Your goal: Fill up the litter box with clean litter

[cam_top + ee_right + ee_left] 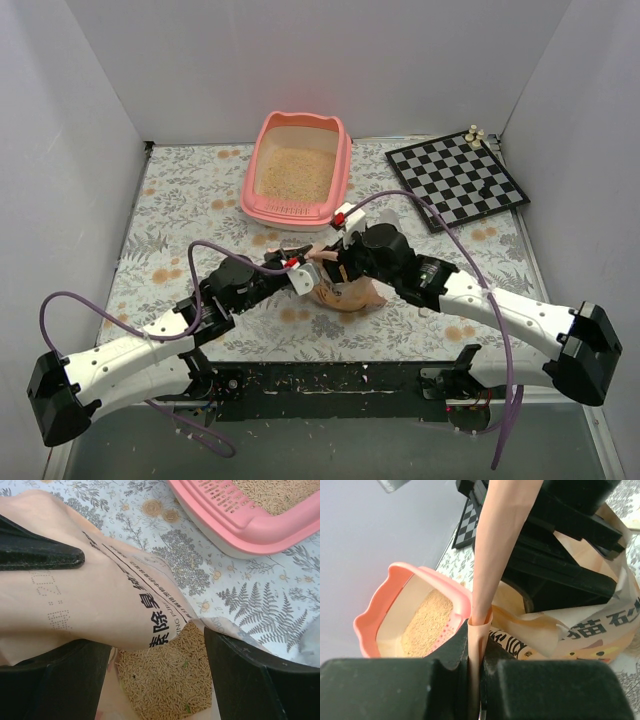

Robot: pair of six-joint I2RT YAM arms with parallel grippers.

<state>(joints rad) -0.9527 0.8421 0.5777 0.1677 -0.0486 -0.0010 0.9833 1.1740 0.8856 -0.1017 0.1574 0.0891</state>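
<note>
The pink litter box stands at the back centre, with a layer of beige clean litter in it. An orange-tan printed bag lies in front of it between my grippers. My left gripper is shut on a peach strip of the bag's edge; the litter box shows behind it. My right gripper is open, its fingers wide apart at the bag's mouth, where more litter lies inside. The litter box's slotted ledge is just beyond.
A black-and-white chessboard with a few pieces lies at the back right. White walls close in the left, back and right. The floral table cover runs all around the bag, and purple cables loop over both arms.
</note>
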